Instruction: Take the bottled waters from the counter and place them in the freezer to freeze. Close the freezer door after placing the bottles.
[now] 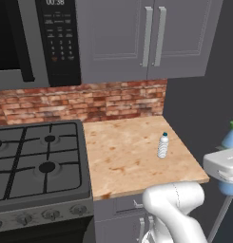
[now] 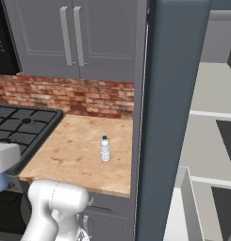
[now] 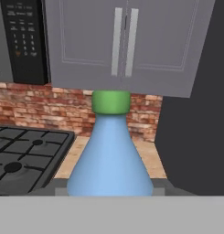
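The freezer (image 2: 171, 117) is standing open just right of the counter (image 1: 132, 156), its dark side wall rising at the counter's right edge and its pale shelves showing beyond. The counter itself is lying between the black stove (image 1: 37, 161) and that wall, under the grey wall cabinets (image 1: 146, 38).

The blue-tinted bottle (image 3: 109, 155) is riding in the gripper (image 1: 227, 178), lifted off the counter and hanging past its right front corner, towards the freezer side. The claw is pinching the bottle low on its wide body, and the green cap is pointing up, so the long axis is running upright, roughly across the hand camera's view.

The clear bottle (image 1: 163, 145) is standing upright near the counter's right edge, blue cap up, well apart from the stove.

Both are looking light when judged as small plastic bottles, though the water is adding some weight; the walls are probably smooth, slightly yielding and slippery. The straight lower body seems the safest place to grip, since the tapering shoulder would be letting the pads slide upward.
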Available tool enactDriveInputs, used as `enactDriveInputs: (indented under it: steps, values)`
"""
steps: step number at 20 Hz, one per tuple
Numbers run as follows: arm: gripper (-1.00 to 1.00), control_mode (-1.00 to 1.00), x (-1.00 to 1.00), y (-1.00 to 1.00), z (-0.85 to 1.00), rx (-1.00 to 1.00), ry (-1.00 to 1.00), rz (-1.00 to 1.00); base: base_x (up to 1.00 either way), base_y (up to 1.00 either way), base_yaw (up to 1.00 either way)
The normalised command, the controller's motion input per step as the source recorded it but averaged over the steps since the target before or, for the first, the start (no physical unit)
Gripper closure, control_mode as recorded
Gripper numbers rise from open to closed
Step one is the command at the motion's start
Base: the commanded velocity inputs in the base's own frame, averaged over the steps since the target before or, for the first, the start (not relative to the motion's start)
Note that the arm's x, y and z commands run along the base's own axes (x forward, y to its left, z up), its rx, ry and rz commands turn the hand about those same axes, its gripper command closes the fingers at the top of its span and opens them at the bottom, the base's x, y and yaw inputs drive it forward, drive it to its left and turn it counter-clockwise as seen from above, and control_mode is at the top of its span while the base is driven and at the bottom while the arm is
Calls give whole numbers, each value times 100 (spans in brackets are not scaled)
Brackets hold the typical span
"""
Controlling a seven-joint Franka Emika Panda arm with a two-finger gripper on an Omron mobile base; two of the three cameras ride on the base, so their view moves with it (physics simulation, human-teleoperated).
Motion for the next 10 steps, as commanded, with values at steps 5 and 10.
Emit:
enactDriveInputs:
  steps: [5, 10]
  values:
    - [100, -100, 0, 1, -8, 0, 0, 0, 0, 0, 0]
    - [100, -100, 0, 0, 0, 0, 0, 0, 0, 0, 0]
